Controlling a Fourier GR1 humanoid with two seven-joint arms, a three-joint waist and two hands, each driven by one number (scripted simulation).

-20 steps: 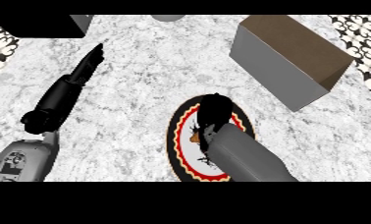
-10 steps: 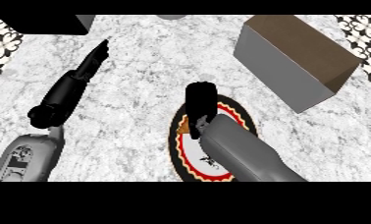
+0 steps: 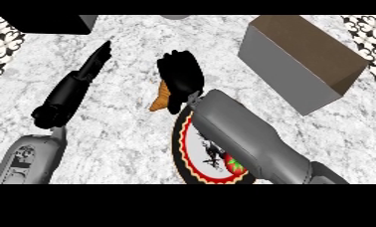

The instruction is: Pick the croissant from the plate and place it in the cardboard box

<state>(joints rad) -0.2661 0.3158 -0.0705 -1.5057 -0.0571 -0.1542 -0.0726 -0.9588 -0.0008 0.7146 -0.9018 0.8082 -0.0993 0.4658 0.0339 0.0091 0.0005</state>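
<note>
Gripping the croissant [image 3: 158, 99], the right hand [image 3: 180, 73] hangs over white marbled counter [image 3: 132, 136], beyond the plate's upper-left edge, left of the cardboard box [image 3: 303, 61]; left hand [image 3: 86, 74] lies flat, fingers straight.

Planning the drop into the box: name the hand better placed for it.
Right. The black right hand already curls round the golden-brown croissant and is nearer the brown cardboard box.

A single head view looks steeply down, from close above, onto the marble desk [image 3: 132, 136]; both forearms enter from the lower edge, the cardboard box [image 3: 305, 61] at upper right.
</note>
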